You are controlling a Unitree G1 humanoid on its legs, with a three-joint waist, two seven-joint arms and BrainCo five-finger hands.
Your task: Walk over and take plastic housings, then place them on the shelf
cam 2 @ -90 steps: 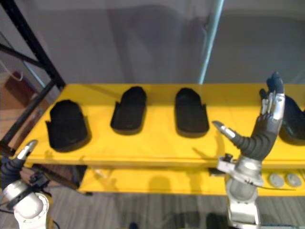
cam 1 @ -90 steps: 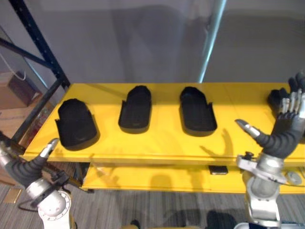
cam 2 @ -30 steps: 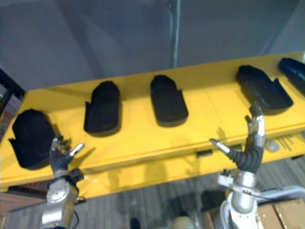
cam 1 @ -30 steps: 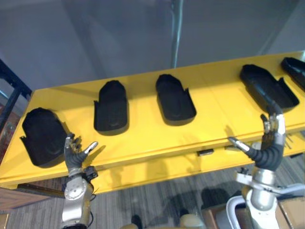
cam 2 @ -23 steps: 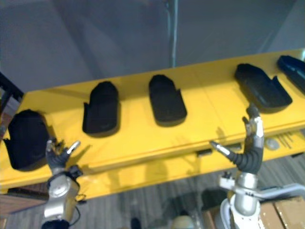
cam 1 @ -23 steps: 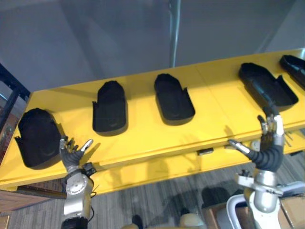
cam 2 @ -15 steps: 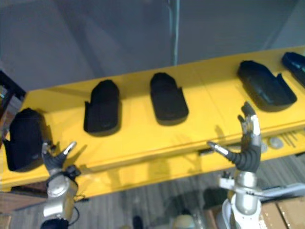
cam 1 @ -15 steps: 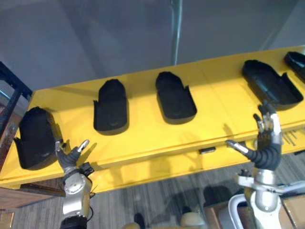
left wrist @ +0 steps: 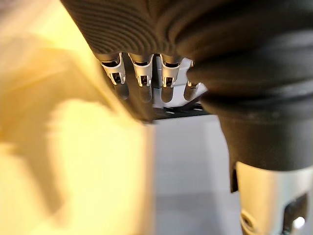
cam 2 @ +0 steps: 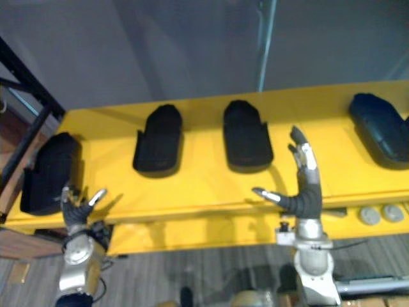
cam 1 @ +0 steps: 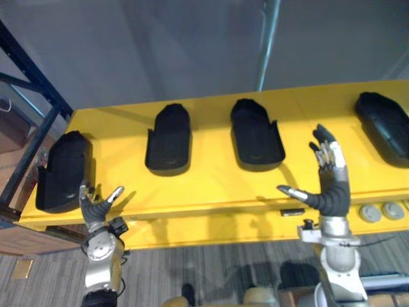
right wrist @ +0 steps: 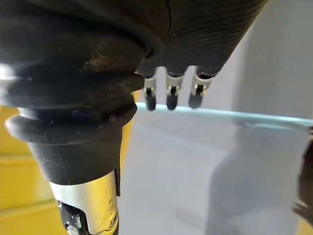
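Black housings (cam 1: 255, 134) on yellow shelf (cam 1: 211, 185)

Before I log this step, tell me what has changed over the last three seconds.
View shifted: the camera moved. Against the shelf, the right hand has drifted left, from the far-right housing towards the third housing; the left hand has moved down beside the leftmost housing. Nothing grasped or released: both hands open and empty; the leftmost housing has turned and shifted left.
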